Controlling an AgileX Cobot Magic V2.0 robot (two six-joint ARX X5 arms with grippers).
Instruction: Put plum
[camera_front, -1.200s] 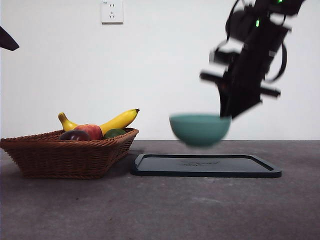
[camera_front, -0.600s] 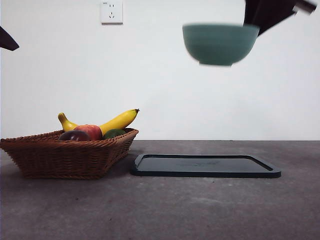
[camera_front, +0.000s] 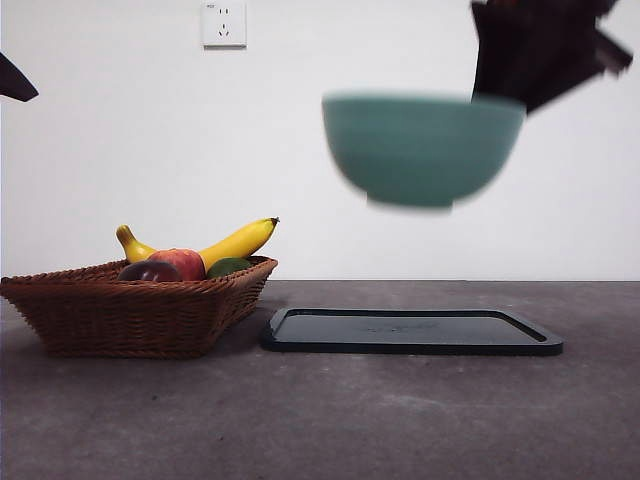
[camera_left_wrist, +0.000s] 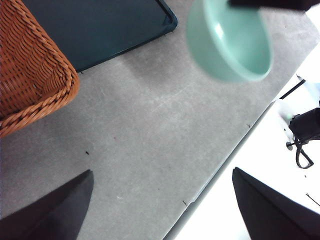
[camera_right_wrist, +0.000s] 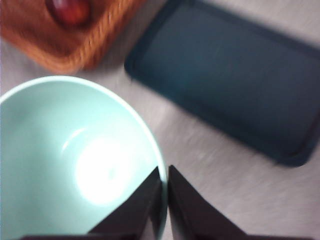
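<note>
The plum (camera_front: 150, 271), dark and glossy, lies at the front of the wicker basket (camera_front: 130, 312) on the left, beside a red apple (camera_front: 182, 263). My right gripper (camera_right_wrist: 164, 172) is shut on the rim of a teal bowl (camera_right_wrist: 75, 165). It holds the bowl (camera_front: 420, 150) high in the air over the table in front of the black tray (camera_front: 410, 331); the picture of it is blurred. In the front view this gripper (camera_front: 497, 95) comes in from the top right. My left gripper (camera_left_wrist: 162, 172) is open and holds nothing, over bare table near the basket's corner (camera_left_wrist: 30, 75); the bowl (camera_left_wrist: 230, 40) shows beyond it.
A banana (camera_front: 235, 243) and a dark green fruit (camera_front: 229, 266) also lie in the basket. The black tray (camera_right_wrist: 230, 80) lies flat just right of the basket (camera_right_wrist: 85, 50). The left arm shows only as a black tip (camera_front: 15, 80) at the upper left. The table's edge (camera_left_wrist: 220, 165) runs near the left gripper.
The right gripper lifted the bowl from just above the tray to the top of the view. It has since come down somewhat, shifted a little left, and looks larger.
</note>
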